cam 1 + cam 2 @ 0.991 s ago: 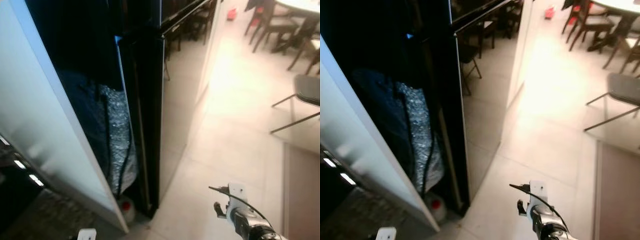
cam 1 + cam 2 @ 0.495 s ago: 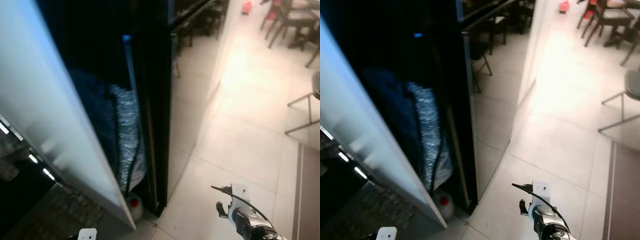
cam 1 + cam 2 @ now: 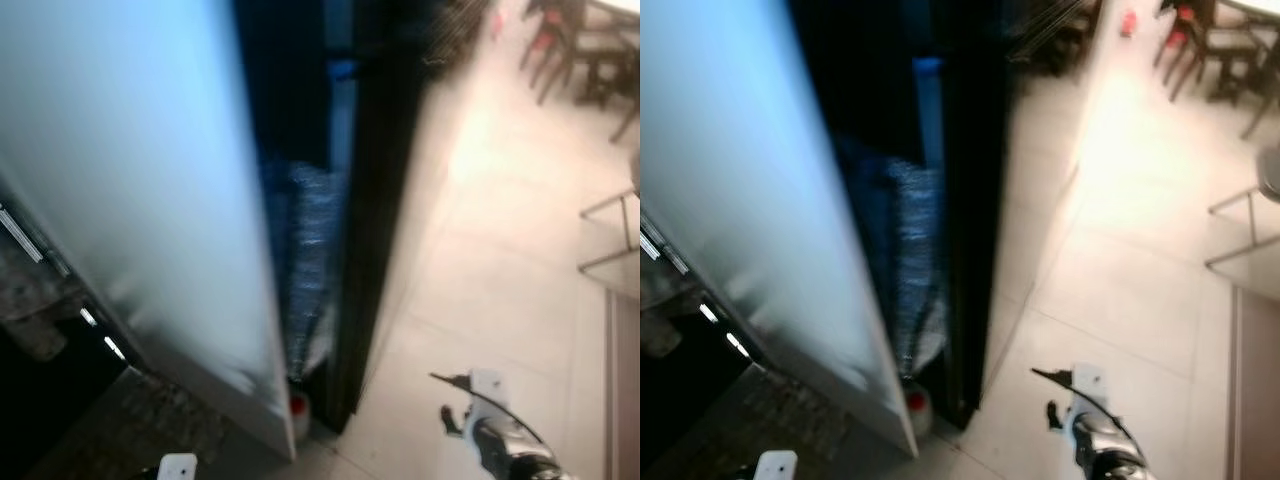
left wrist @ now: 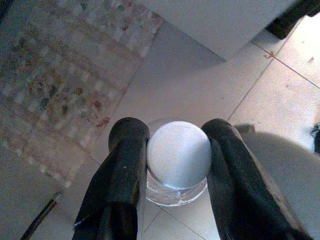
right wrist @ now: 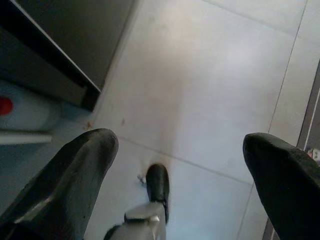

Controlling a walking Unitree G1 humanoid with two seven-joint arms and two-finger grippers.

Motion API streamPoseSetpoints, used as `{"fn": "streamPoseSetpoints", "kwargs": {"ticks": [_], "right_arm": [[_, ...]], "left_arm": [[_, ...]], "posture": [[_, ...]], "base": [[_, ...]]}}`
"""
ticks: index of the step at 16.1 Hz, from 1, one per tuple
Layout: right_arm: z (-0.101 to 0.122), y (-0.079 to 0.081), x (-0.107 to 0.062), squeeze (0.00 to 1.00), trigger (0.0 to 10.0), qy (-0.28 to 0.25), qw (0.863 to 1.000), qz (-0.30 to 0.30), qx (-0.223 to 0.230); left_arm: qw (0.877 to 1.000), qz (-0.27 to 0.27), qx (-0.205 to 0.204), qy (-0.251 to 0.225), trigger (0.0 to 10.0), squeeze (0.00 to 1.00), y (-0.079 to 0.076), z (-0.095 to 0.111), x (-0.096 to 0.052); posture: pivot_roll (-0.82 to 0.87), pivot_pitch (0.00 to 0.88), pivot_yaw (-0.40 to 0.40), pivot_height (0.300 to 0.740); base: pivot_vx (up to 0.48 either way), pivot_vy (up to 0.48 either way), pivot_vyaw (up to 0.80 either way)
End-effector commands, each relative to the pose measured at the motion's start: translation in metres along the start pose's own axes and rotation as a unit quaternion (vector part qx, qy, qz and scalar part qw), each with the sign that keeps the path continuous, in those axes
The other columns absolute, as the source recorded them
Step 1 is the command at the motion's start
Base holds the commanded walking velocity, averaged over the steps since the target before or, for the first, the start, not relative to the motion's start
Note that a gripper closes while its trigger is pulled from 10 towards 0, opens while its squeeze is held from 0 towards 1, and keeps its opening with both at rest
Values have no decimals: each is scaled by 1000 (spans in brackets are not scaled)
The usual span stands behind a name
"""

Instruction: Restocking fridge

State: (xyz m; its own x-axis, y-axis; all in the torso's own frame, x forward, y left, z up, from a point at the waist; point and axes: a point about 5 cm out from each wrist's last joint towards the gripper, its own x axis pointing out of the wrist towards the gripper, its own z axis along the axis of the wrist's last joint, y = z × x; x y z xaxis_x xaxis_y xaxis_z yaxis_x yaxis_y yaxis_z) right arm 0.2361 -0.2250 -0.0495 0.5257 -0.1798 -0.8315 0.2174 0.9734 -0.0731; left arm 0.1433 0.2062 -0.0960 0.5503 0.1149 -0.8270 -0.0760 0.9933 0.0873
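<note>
Fridge (image 3: pixel 370 200) ahead | white panel (image 3: pixel 130 200) beside | left fingers (image 4: pixel 122 165) clamp bottle (image 4: pixel 178 155) | right fingers (image 5: pixel 87 160) spread, empty

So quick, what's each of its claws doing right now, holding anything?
Left gripper: closed on a bottle with a white cap.
Right gripper: open, holding nothing.

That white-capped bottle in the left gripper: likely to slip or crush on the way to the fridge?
The left gripper clamps the bottle just under its ribbed cap, which probably resists sliding. The clear body looks like thin plastic, so it may dent. Its round shape would roll if dropped.
</note>
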Motion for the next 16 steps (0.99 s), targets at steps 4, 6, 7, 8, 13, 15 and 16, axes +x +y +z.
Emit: {"fn": "streamPoseSetpoints", "kwargs": {"ticks": [4,6,7,8,13,15,16], "right_arm": [[3,10,0,0,10000,-6,1000,12,9],[3,10,0,0,10000,-5,1000,12,9],[3,10,0,0,10000,-6,1000,11,9],[3,10,0,0,10000,-6,1000,10,11],[6,5,0,0,10000,-37,998,-41,35],[7,3,-1,0,10000,-49,995,-66,48],[9,2,-1,0,10000,-60,995,-72,41]], "left_arm": [[1000,8,8,6,10000,0,8,-3,-1],[1000,8,8,6,10000,0,8,-3,-1],[1000,7,8,6,10000,0,8,-3,-1],[1000,6,10,6,10000,0,8,-3,-1],[1000,5,15,6,10000,0,8,-4,-2],[1000,5,15,7,10000,0,8,-5,-2],[1000,5,16,7,10000,0,8,-5,-2]], "posture": [[-82,0,44,740],[-83,0,46,740],[-85,0,47,740],[-85,0,48,740],[-94,0,45,740],[-98,0,44,740],[-102,0,44,740]], "base": [[0,363,0],[0,362,0],[0,345,0],[0,251,0],[0,0,0],[0,0,0],[0,0,0]]}}
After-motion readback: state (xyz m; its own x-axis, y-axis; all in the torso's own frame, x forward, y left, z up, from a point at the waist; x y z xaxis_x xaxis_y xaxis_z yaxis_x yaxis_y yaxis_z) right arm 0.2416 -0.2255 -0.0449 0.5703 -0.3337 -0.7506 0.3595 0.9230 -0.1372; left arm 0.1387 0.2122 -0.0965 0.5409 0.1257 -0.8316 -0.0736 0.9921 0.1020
